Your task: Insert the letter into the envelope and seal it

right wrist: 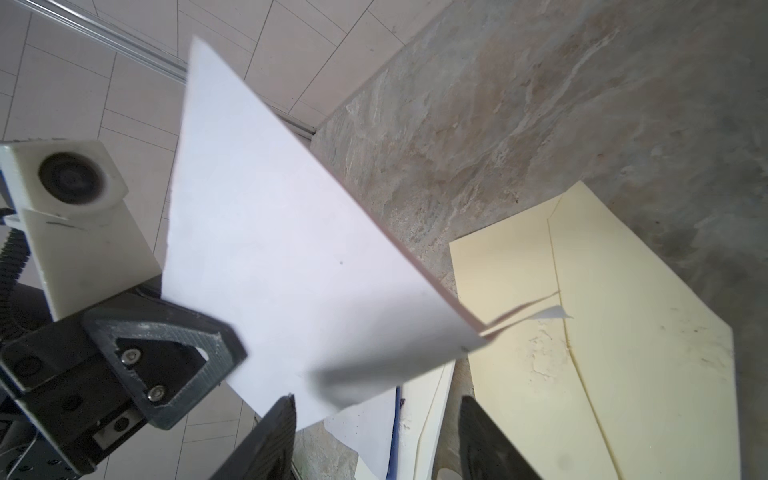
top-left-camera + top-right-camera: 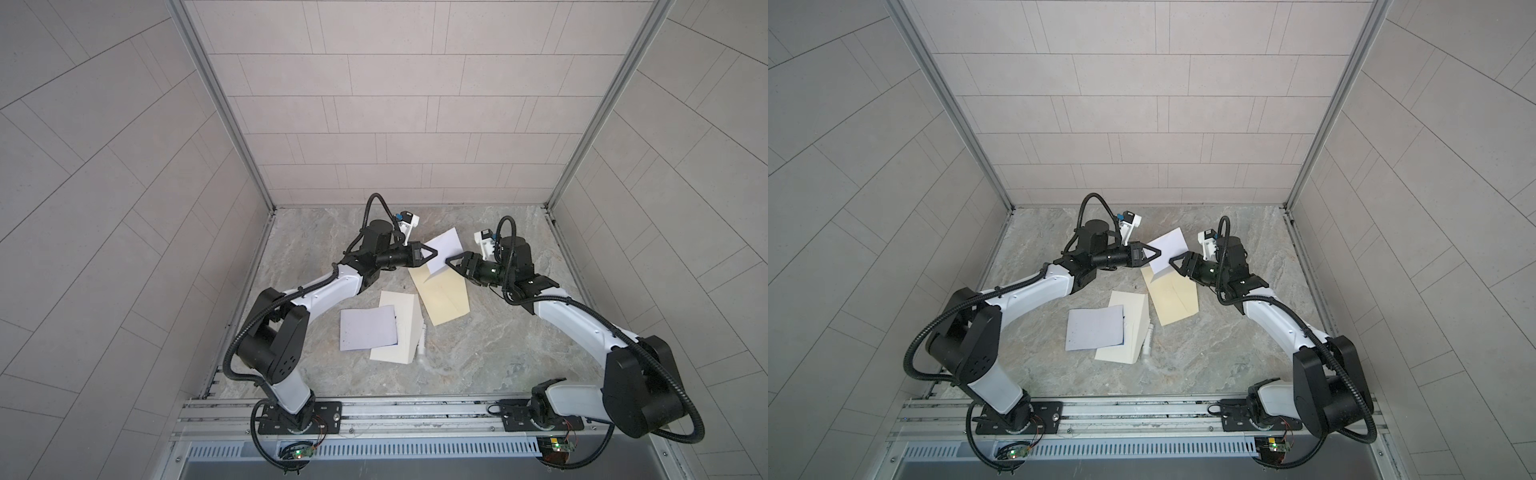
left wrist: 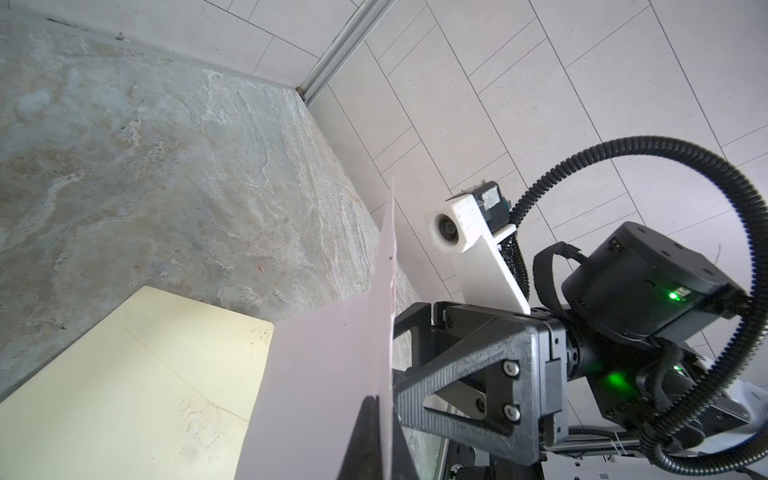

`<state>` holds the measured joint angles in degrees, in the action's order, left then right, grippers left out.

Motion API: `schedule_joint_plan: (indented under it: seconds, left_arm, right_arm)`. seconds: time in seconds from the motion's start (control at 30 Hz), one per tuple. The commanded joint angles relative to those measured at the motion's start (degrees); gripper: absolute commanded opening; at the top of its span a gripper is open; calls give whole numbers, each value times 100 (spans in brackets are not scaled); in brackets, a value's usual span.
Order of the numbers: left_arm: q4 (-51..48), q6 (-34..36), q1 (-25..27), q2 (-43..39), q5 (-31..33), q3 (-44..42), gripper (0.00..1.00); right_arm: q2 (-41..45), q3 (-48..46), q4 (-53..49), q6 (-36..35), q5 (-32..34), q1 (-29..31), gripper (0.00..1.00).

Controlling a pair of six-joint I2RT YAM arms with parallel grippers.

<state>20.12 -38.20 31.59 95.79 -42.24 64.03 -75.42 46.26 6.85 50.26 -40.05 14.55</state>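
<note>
My left gripper [image 2: 432,252] is shut on the left edge of the letter [image 2: 446,248], a folded white sheet held in the air, tilted. Under it the cream envelope [image 2: 442,297] lies flat on the marble table, also seen in the right wrist view as the envelope [image 1: 602,353]. My right gripper [image 2: 451,261] stands open at the letter's right side. In the right wrist view the letter [image 1: 282,249] hangs just ahead of the gap between the right gripper's fingers [image 1: 270,440], with nothing clamped. In the left wrist view the letter [image 3: 328,374] is seen nearly edge on.
Nearer the front lie a second cream envelope [image 2: 399,328] and a lavender sheet [image 2: 368,328] partly on top of it. A small white tube [image 2: 422,345] lies at that envelope's right edge. Tiled walls enclose the table [image 2: 498,332] on three sides.
</note>
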Motion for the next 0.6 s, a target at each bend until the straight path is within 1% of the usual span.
schedule_joint_plan:
  seconds: [0.0,0.2,0.23,0.4,0.57]
  left_arm:
    - [595,-249,-28,-86,-108,-47,0]
    - [862,-302,-51,-51,-230,-96,0]
    - [874,-470,-70,-56,-256,-104,0]
    - [1011,-582,-119,-64,-374,-180,0]
    - [892,-542,-169,-52,-568,-189,0]
  right_arm:
    - [-63,-44,655,334,5,107,64]
    - [-137,98,904,394,88,233,64]
    - [-118,100,968,416,110,233,64]
    - [-31,110,1115,415,322,235,64]
    - [-18,220,1147,330,402,224,63]
